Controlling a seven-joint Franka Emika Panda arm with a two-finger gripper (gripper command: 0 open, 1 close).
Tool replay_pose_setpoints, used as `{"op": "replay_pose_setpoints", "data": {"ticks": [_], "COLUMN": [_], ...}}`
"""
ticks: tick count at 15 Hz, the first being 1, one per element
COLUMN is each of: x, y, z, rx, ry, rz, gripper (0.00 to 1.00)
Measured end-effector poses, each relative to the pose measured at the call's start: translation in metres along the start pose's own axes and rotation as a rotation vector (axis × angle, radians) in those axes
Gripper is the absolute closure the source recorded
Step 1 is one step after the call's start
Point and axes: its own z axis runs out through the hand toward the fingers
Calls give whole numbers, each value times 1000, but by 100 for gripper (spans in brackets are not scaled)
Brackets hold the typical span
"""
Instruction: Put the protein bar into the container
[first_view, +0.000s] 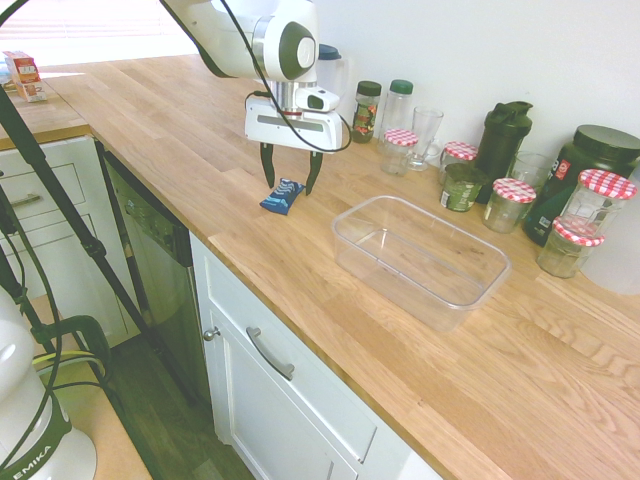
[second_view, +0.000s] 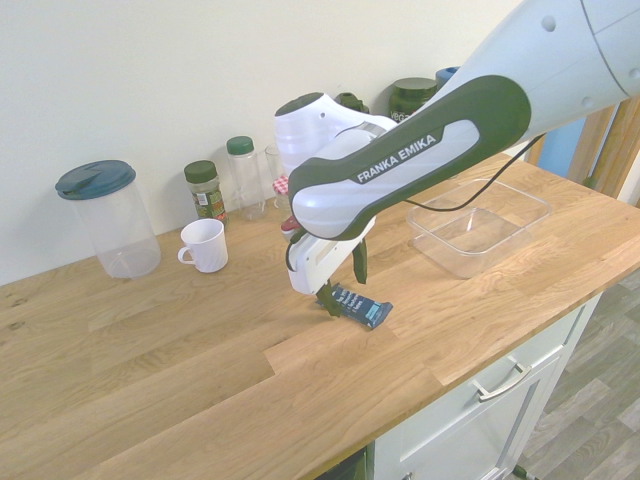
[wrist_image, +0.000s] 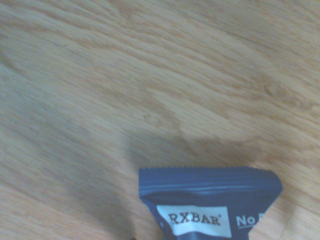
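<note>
The protein bar (first_view: 283, 196) lies flat on the wooden counter in its dark blue wrapper with a white label, also seen in the second exterior view (second_view: 362, 309) and close up in the wrist view (wrist_image: 210, 205). My gripper (first_view: 290, 178) is open and hangs just above the bar, one finger on each side of its far end. In the second exterior view the gripper (second_view: 343, 290) points straight down with its tips close to the wrapper. The clear rectangular container (first_view: 352, 247) stands empty on the counter a short way from the bar, also in the second exterior view (second_view: 436, 243).
Along the wall stand glass jars with red-checked lids (first_view: 514, 203), spice jars (first_view: 367, 110), a drinking glass (first_view: 425, 135), a black shaker (first_view: 503, 140) and a dark tub (first_view: 585, 170). A white mug (second_view: 205, 245) and a lidded clear pitcher (second_view: 108, 218) sit behind the arm.
</note>
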Motion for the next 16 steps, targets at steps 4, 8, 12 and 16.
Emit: {"op": "replay_pose_setpoints", "data": {"ticks": [4, 8, 12, 16], "x": [8, 12, 17, 18], "y": [-2, -1, 0, 1], "z": [2, 7, 7, 7], "rx": [-2, 19, 14, 14], "ry": [-1, -94, -118, -120], "rz": [4, -33, -54, -65], "gripper": [0, 0, 100, 100]}}
